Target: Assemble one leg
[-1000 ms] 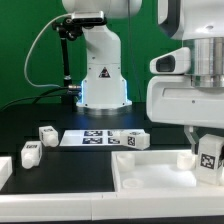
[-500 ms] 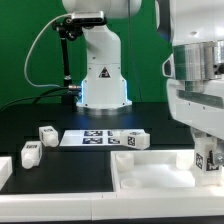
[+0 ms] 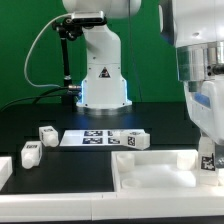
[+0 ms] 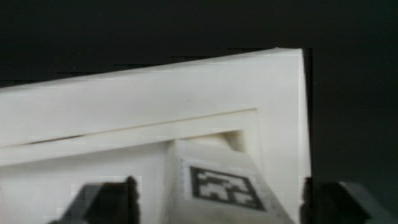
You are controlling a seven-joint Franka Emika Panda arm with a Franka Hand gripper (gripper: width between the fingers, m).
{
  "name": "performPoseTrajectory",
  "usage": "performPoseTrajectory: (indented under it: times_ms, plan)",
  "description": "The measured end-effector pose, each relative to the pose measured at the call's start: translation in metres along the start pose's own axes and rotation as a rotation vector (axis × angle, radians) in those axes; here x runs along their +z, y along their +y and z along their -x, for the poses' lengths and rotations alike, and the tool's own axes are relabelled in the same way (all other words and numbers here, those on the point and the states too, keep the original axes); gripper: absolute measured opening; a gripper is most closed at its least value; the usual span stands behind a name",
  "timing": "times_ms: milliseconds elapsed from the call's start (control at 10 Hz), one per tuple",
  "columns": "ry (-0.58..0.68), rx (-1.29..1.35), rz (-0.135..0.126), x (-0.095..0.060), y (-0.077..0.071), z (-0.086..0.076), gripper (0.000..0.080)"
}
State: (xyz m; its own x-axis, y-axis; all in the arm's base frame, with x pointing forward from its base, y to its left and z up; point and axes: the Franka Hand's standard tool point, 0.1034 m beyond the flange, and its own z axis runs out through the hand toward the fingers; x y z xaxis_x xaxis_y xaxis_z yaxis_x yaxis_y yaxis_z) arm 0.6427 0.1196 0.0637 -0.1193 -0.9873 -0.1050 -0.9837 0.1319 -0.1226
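Leg: small white block with a black-and-white tag (image 3: 208,159), at the exterior view's right, low over the near right corner of the big white tray (image 3: 150,172); in the wrist view the same leg (image 4: 217,180) stands between the two dark fingers, tag facing the camera.
Tool: (image 3: 208,162) opening around the leg, one finger (image 4: 107,203) on each side of it; the fingertips themselves show at the bottom of the wrist view.
Key relation: the leg stands straight below the tool, its long axis upright, and its lower end points at the inner corner of the tray (image 4: 160,105). Whether it touches the tray floor I cannot tell.
Step, as I judge it: seating the leg into that corner; the move ahead would be a straight push or twist downward along the leg's own axis.
Risk: a slight tilt could jam the leg against the raised rim.
Other parts: three loose blocks (image 3: 46,133), (image 3: 30,153), (image 3: 132,141) and the marker board (image 3: 97,137) lie on the black counter (image 3: 60,170), well apart from the tool.
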Motion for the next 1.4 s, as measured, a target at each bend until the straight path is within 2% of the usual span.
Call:
performPoseTrajectory:
  times_ms: [100,200,300,600,700,800,900,1000,1200,1300,1400]
  plan:
    - [-0.003,-0.185,0.003,-0.0034,-0.0016,-0.0034,0.0585]
    - [-0.008,-0.418,-0.006,-0.0090,-0.0062,-0.0082,0.0635]
    - [-0.018,-0.595,-0.007,-0.0079,-0.0054,-0.0095,0.0635]
    - [-0.015,-0.740,-0.007,-0.0055,-0.0027,-0.0081,0.0649]
    - [-0.010,-0.864,0.004,-0.0051,-0.0021,-0.0083,0.0649]
    - [0.003,-1.133,0.071,-0.0046,-0.0017,-0.0061,0.0649]
    - [0.011,-1.285,0.100,-0.0016,-0.0051,-0.0030,0.0649]
    - [0.011,-1.240,0.093,-0.0008,-0.0058,-0.0029,0.0649]
    - [0.013,-1.225,0.094,-0.0004,-0.0057,-0.0033,0.0388]
    - [0.018,-1.145,0.099,-0.0002,-0.0052,-0.0070,0.0287]
    - [0.022,-1.069,0.098,0.0000,-0.0050,-0.0073,0.0287]
